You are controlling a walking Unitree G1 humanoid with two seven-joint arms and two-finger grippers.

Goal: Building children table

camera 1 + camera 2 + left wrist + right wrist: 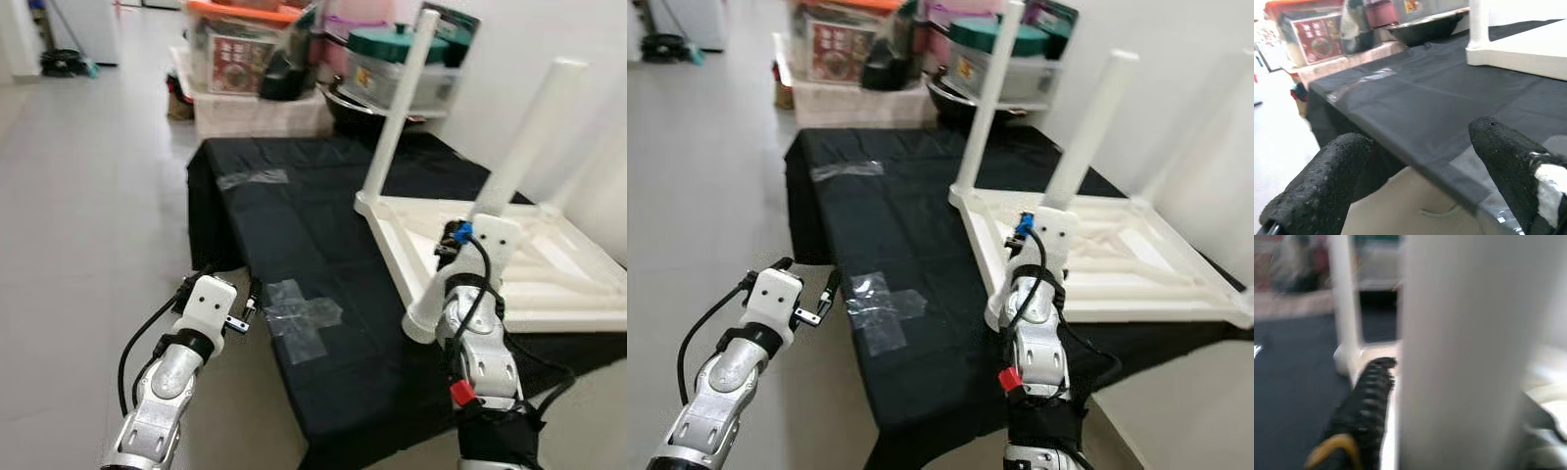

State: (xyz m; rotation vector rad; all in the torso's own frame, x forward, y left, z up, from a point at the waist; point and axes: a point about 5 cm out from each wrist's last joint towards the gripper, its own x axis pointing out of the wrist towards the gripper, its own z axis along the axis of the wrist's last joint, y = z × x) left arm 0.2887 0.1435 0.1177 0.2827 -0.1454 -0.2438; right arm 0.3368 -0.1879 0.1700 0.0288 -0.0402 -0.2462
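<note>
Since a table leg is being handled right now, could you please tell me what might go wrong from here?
1. The right pincer is at the near white leg, which leans; pushing sideways could bend its joint with the upturned white tabletop.
2. The tabletop reaches close to the edge of the black cloth, so it may tip or slide off.
3. The open left pincer hovers apart, steadying nothing.

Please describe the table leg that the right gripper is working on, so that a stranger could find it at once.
On the black cloth lies a white children's table, turned upside down. Three white legs stand up from it. The wanted leg is the nearest one, directly above the right gripper; another leg stands at the far corner, by the storage boxes.
</note>
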